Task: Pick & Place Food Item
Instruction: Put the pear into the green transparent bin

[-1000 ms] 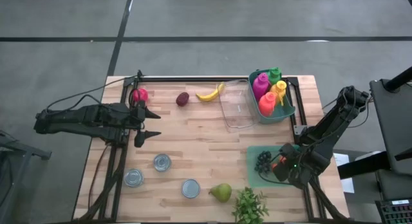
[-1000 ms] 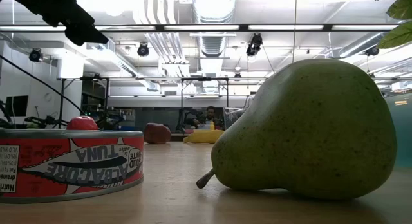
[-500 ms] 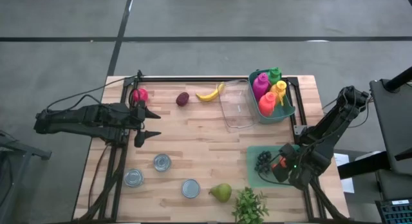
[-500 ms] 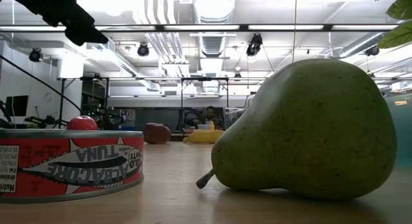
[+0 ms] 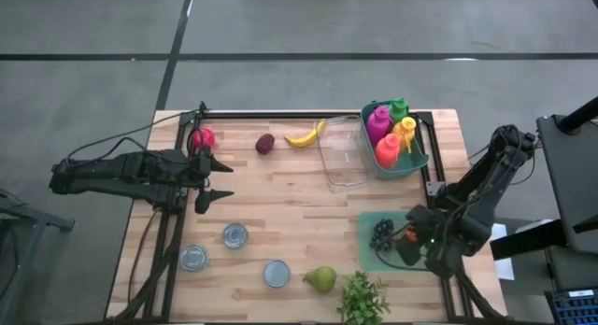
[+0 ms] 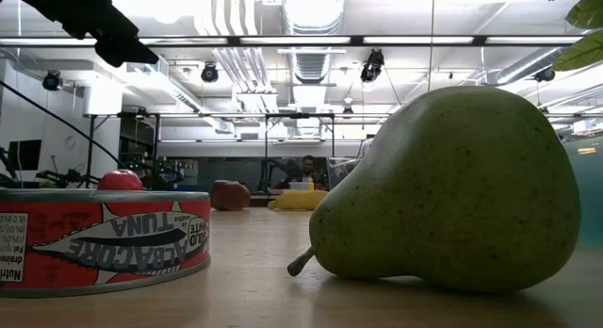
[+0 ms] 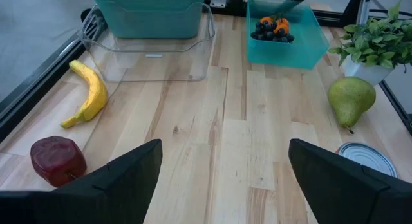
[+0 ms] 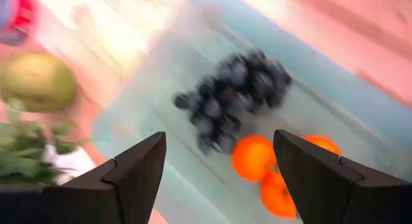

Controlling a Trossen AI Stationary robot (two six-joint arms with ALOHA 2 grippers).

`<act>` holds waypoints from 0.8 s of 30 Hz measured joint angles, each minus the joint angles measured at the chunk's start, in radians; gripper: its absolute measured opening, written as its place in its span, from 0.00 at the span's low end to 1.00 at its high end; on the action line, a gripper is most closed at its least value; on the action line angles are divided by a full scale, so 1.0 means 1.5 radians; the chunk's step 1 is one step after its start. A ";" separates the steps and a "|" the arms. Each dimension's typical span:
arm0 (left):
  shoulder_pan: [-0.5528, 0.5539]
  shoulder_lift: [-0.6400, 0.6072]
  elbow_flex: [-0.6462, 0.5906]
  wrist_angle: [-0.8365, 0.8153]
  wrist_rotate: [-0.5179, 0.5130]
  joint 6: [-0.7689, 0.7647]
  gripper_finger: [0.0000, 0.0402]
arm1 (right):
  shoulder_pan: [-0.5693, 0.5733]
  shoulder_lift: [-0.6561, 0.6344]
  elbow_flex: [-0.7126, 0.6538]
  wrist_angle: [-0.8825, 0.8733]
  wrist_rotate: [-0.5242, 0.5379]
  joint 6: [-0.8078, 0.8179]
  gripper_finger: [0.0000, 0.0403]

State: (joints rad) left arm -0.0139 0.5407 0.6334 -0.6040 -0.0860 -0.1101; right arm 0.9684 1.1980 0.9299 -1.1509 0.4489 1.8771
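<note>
- The pale wooden bench (image 5: 280, 208) carries everything, with a dark arm reaching in from each side.
- The left gripper (image 5: 213, 180) waits out at about nine o'clock on the bench, its jaws spread wide and holding nothing.
- The right gripper (image 5: 408, 246) hangs over the flat teal tray (image 5: 366, 260) at roughly four o'clock; its jaws stand wide apart and nothing sits between them.
- A clear plastic bin (image 5: 341, 157) lies empty at about one o'clock, touching the teal tub of bright bottles (image 5: 397, 138) just beside it.
- In the tray lies a dark cluster of grapes (image 8: 235, 98), and right next to it three small oranges (image 8: 254, 156). I take these for the food the task means, and they look already delivered.
- A green pear (image 5: 320, 278) rests near six o'clock, beside a leafy green plant in a white pot (image 5: 363, 299).
- A yellow banana (image 5: 305, 135) lies at twelve o'clock, with a dark red plum-like fruit (image 5: 265, 143) just toward eleven and a bright red fruit (image 5: 203, 136) farther along at ten.
- Three round silver tins (image 5: 234, 235) sit between eight and seven o'clock; the low view shows one is tuna.
- My reading: the tray holds some fruit, so part of the job seems done, while the pear, banana and two red fruits remain loose on the bench. Whether they all belong in the tray I cannot tell.
</note>
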 joint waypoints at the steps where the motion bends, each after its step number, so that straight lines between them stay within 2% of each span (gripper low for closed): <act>1: 0.000 0.000 0.000 0.000 0.000 0.000 0.86 | 0.000 0.000 0.006 0.000 0.019 -0.014 0.71; 5: 0.000 0.000 0.000 0.000 0.000 0.000 0.86 | 0.000 0.000 0.023 -0.001 0.117 -0.074 0.71; 12: 0.000 0.000 0.000 0.000 0.000 0.000 0.86 | -0.001 0.000 0.032 0.015 0.335 -0.199 0.71; 14: 0.000 0.000 0.000 0.000 0.000 0.000 0.86 | -0.001 0.000 0.031 0.034 0.375 -0.241 0.71; 18: 0.000 0.000 0.000 0.000 0.000 0.000 0.86 | -0.012 0.000 0.031 0.083 0.420 -0.334 0.71; 20: 0.000 0.000 0.000 0.000 0.000 0.000 0.85 | -0.027 0.000 0.036 0.117 0.422 -0.391 0.71; 24: 0.000 0.000 0.000 0.000 0.000 0.000 0.85 | -0.069 0.000 0.047 0.217 0.416 -0.567 0.71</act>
State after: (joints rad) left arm -0.0137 0.5407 0.6334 -0.6039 -0.0860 -0.1101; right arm 0.8642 1.1980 1.0003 -0.8256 1.0730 1.0264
